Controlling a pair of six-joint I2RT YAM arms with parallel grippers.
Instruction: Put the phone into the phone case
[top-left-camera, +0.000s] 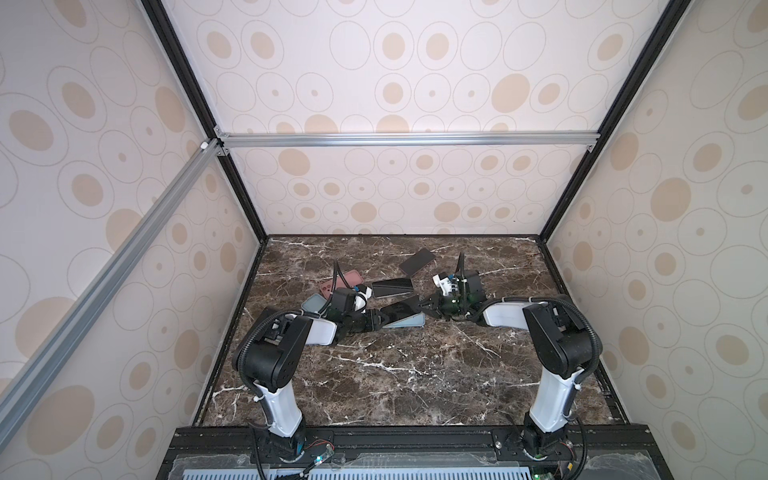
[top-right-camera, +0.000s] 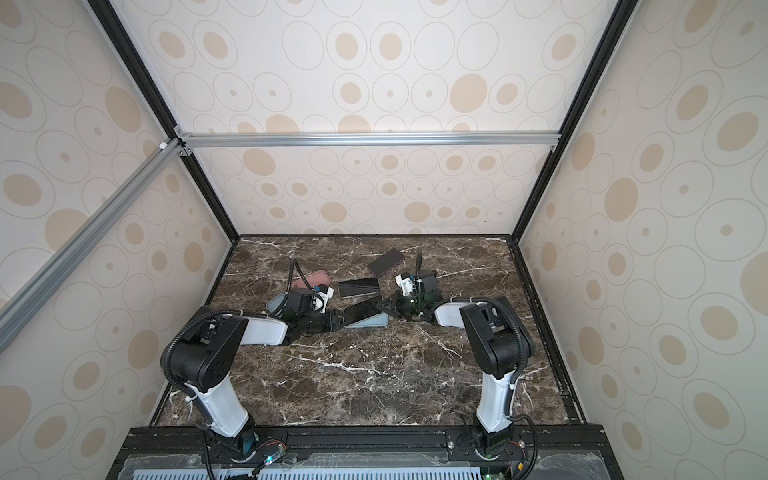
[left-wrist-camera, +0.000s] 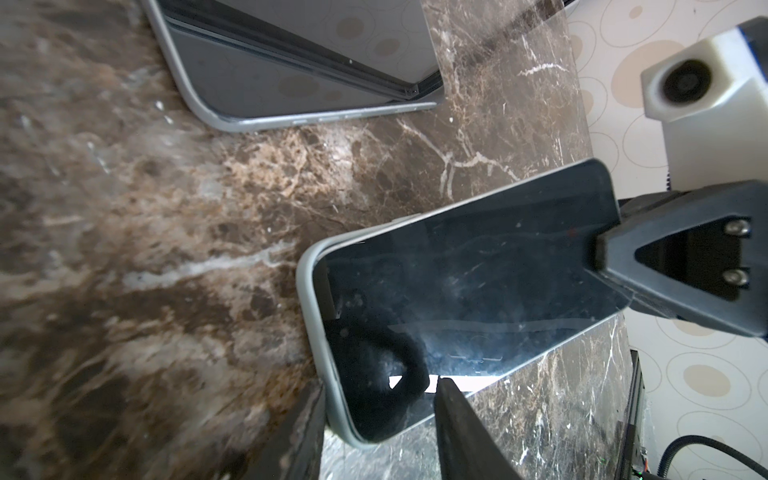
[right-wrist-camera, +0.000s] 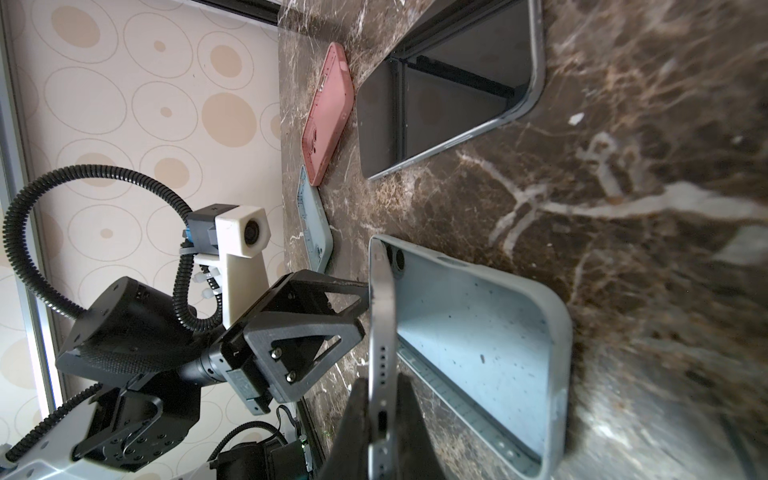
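Note:
The phone (top-left-camera: 400, 311), a dark slab with a silver frame, stands tilted over the light blue phone case (top-left-camera: 411, 323) near the middle of the marble table in both top views. My right gripper (right-wrist-camera: 382, 399) is shut on the phone's port end (right-wrist-camera: 380, 332) and holds that end up off the open case (right-wrist-camera: 478, 332). The phone's far end (left-wrist-camera: 478, 282) rests inside the case rim (left-wrist-camera: 307, 291). My left gripper (left-wrist-camera: 380, 390) is open, its fingers straddling that corner of case and phone. One finger lies against the rim, the other at the phone's side.
A pink case (top-left-camera: 332, 284) and a blue-grey case (top-left-camera: 312, 305) lie behind my left arm. A second phone (top-left-camera: 392, 287) lies just behind the held one, and a third dark phone (top-left-camera: 417, 262) farther back. Patterned walls close three sides.

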